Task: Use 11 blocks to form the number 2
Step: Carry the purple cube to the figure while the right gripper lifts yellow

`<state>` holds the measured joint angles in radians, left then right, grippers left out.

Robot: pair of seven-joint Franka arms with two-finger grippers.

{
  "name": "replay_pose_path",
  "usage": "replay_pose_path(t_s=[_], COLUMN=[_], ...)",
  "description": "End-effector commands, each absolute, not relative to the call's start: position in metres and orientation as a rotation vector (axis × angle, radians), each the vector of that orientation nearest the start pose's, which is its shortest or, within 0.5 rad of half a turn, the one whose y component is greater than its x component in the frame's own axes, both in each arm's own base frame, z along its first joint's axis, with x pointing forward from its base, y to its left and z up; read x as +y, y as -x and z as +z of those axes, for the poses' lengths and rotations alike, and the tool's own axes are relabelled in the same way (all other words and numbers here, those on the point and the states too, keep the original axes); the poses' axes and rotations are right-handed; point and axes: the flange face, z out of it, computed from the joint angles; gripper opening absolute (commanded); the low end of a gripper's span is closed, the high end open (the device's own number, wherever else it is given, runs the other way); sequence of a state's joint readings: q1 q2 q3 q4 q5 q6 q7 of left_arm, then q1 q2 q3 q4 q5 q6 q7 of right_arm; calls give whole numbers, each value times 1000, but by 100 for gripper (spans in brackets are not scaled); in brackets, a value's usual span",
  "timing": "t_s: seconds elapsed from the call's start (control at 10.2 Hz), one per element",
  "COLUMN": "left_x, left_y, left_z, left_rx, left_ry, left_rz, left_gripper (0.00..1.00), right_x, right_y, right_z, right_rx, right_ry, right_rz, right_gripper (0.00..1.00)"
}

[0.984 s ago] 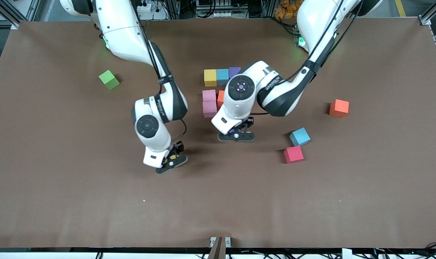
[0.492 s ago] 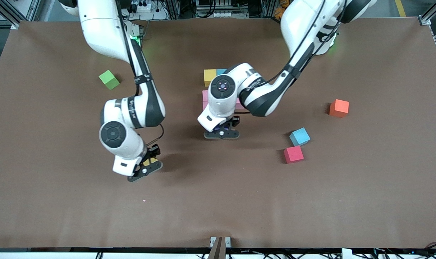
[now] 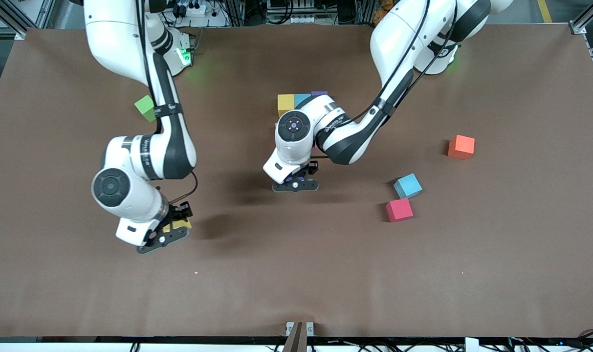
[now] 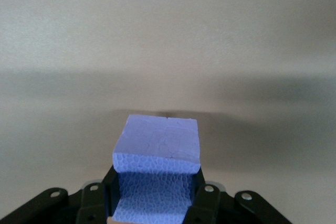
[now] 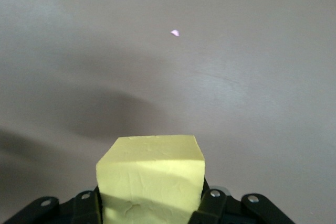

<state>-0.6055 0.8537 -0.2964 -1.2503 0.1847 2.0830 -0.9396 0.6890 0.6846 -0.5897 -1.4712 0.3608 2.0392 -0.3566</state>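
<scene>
My left gripper point(image 3: 295, 185) is shut on a purple block point(image 4: 157, 145) and hangs over the bare table next to the started number 2. Of that figure I see a row of yellow point(image 3: 286, 103), light blue point(image 3: 301, 99) and purple point(image 3: 319, 93) blocks; the left arm hides the rest. My right gripper point(image 3: 162, 237) is shut on a yellow block point(image 5: 152, 174) over open table toward the right arm's end. In the wrist views the left gripper point(image 4: 155, 192) and the right gripper point(image 5: 152, 208) each clamp their block between both fingers.
Three loose blocks lie toward the left arm's end: orange point(image 3: 461, 146), light blue point(image 3: 407, 185) and red point(image 3: 399, 209). A green cube point(image 3: 144, 107) sits partly hidden by the right arm. A tiny pink speck point(image 3: 196, 272) lies on the brown table.
The right arm has swung toward its own end of the table, carrying the yellow block. The left arm has shifted the same way with the purple block and now covers the pink blocks.
</scene>
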Motion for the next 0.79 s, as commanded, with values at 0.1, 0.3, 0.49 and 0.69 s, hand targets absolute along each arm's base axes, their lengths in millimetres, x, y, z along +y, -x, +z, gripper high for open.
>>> replay_pose_path(t_s=[0.1, 0.3, 0.49, 0.69], left_x=[-560, -571, -573, -574], left_y=[-517, -507, -501, -496], left_z=[258, 247, 233, 229], left_rx=[-180, -227, -263, -253], left_ry=[3203, 3222, 3204, 3195], left_rz=[58, 59, 87, 97], left_gripper=[14, 14, 14, 14], right_x=[161, 162, 163, 148], right_y=[-693, -687, -686, -689], right_z=[345, 354, 353, 348], right_rx=[-618, -657, -779, -875], right_ry=[3069, 3042, 3008, 2978], right_rz=[0, 46, 68, 75], right_gripper=[4, 4, 4, 4])
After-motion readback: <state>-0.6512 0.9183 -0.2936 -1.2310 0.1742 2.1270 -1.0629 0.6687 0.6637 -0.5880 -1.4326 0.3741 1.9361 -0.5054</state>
